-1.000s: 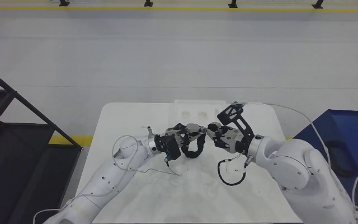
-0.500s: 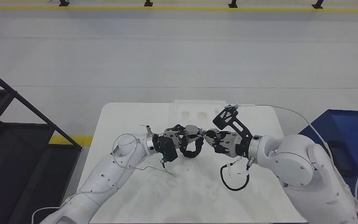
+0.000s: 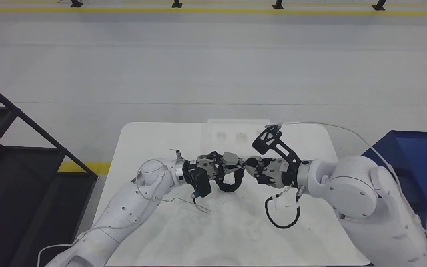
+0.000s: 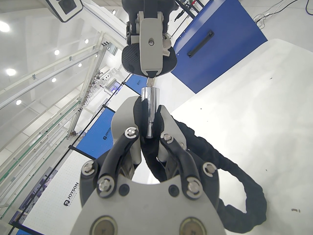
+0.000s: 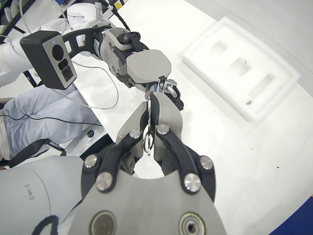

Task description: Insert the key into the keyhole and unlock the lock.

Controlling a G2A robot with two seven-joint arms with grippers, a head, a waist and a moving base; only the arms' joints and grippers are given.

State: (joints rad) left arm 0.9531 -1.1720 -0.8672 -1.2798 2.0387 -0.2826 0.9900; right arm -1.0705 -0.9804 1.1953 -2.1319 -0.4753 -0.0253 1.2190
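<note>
Chrome lock [image 4: 149, 108] body is clamped end-on in the left gripper [image 4: 146, 111]. Its jaws are closed tight on the lock's sides, and the keyhole end sticks out past the fingertips. Black cable [image 4: 220, 157] of the lock hangs in a loop below the lock body. The lock is held up above the table [image 5: 220, 152].

Right gripper [image 5: 153, 105] directly faces the lock's free end, jaws pinched shut on the key [image 5: 149, 113]. The key ring [image 5: 148, 143] dangles at the key's end farthest from the lock, between the fingers. The key blade is in line with the lock's axis and its tip meets the lock's end face. Only a short bit of blade shows between the right gripper and the lock. Cannot tell if the tip is already inside the keyhole or only touching.

White foam tray [image 5: 281, 67] sits on the table, well beyond the lock.

Progress: both parts are in hand and lined up, and insertion is at its start at best. Left to do, as judged: seat the key fully, turn it, free the cable end. The lock reads as not yet opened.
</note>
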